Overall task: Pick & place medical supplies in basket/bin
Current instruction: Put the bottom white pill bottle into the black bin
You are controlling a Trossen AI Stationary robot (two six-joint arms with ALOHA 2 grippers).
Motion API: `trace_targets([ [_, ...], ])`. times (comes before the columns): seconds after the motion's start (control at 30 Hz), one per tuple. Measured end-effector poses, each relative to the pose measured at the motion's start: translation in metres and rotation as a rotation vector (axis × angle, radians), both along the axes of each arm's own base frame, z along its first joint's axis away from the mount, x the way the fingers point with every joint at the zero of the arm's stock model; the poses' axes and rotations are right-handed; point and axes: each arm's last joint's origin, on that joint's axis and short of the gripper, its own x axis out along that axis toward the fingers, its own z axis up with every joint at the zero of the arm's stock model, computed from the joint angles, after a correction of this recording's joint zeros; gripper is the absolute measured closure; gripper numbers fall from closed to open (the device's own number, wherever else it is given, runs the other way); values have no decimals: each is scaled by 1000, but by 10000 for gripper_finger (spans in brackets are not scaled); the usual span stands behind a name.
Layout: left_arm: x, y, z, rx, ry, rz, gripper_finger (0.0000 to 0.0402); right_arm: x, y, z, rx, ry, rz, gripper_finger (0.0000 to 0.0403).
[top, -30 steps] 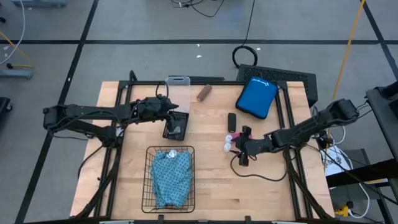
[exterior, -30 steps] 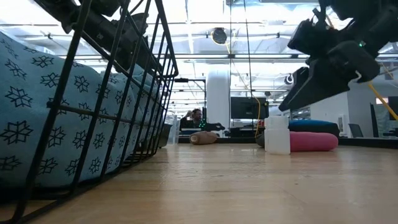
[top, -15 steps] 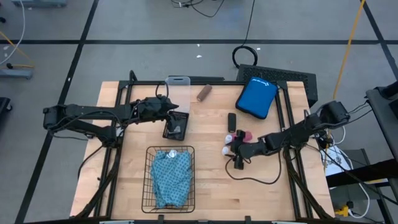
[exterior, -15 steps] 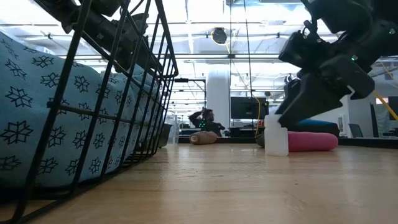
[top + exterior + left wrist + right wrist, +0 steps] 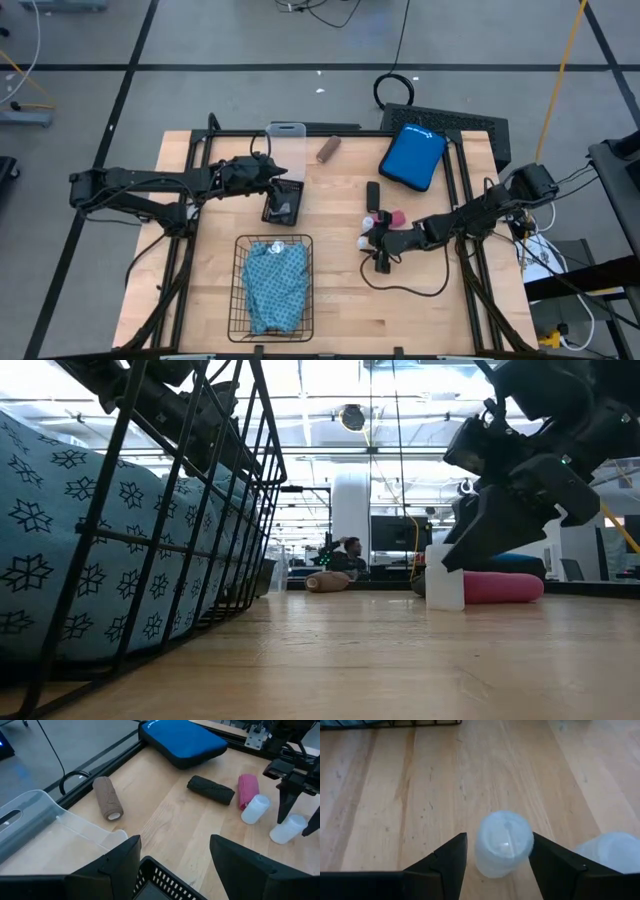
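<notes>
We see the right gripper, fingers apart, straddling a white-capped vial; the pink roll lies at one o'clock.

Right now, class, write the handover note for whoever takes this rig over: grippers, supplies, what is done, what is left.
Right gripper: open, fingers either side of a white-capped vial, not closed yet.
Left gripper: open, waiting over the small black tray.
Done: teal patterned cloth lies in the wire basket.
Left on the table: second vial, pink roll, black roll, brown roll.
</notes>
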Motion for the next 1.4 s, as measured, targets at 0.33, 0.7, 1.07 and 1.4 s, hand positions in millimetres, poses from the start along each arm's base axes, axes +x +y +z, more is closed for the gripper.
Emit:
trace_targets([
  [0.33,0,0,0,0,0,0,156,-15,-4,-17,59,51,-36,189],
  [0.7,0,0,0,1,1,-1,156,-45,-10,-41,123,35,-91,194],
  [1.07,0,0,0,2,-4,-1,156,-43,-5,-49,49,-43,-72,197],
  [1.4,0,0,1,-1,-7,3,156,-28,-4,-59,12,-114,-80,199],
])
